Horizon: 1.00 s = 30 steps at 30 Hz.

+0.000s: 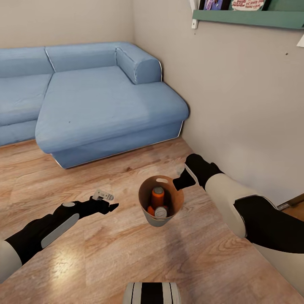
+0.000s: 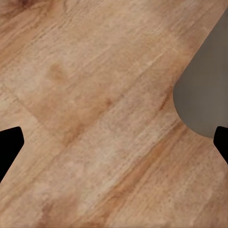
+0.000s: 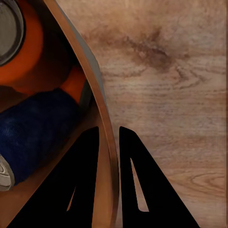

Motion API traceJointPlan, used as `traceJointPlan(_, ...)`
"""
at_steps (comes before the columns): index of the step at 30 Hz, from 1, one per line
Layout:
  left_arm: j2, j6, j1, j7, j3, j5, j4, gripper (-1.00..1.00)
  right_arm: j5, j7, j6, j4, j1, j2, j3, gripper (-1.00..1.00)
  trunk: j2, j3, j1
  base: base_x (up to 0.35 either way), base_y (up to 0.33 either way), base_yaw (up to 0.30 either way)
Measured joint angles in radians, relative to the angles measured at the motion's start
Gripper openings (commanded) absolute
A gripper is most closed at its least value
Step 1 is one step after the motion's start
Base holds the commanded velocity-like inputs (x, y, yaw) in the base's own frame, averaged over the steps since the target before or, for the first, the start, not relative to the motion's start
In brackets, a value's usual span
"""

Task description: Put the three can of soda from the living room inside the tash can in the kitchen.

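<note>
Behind, a blue corner sofa (image 1: pixel 97 97) is set against the walls on the warm wood floor (image 1: pixel 76 261). Nearer, the tash can (image 1: pixel 148 215) is held off the floor, its rim pinched between the closed fingers of the right gripper (image 1: pixel 182 180). Orange and dark blue soda cans (image 1: pixel 158 196) are seen lying inside it. Beside it, the left gripper (image 1: pixel 110 202) is spread apart, holding nothing.

Even, soft light; glare on the floor (image 1: pixel 97 253); wrist views somewhat blurred.
</note>
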Motion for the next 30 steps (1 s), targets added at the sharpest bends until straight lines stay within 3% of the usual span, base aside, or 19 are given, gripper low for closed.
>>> traceJointPlan(14,-0.002,0.0,0.0,0.002,0.0,0.0,0.007,1.0,-0.002,0.0,0.0,-0.001,0.0,0.001,0.0,-1.0,0.0,0.0,0.0,0.0,0.0,0.0)
traceJointPlan(18,-0.004,0.0,0.0,0.001,-0.001,0.0,0.007,1.0,-0.007,0.001,0.001,-0.001,0.0,0.001,-0.002,-1.0,-0.001,-0.015,0.002,0.0,0.0,0.0)
traceJointPlan(27,-0.004,0.0,0.0,0.001,-0.001,0.0,0.007,1.0,-0.005,0.0,0.001,-0.001,0.0,0.0,-0.001,-1.0,-0.001,-0.015,0.002,0.0,0.0,0.0)
traceJointPlan(30,-0.005,0.0,0.0,0.0,-0.002,0.0,0.007,1.0,-0.006,0.001,0.001,-0.001,0.0,0.0,-0.002,-1.0,-0.002,-0.027,0.003,0.0,0.0,0.0)
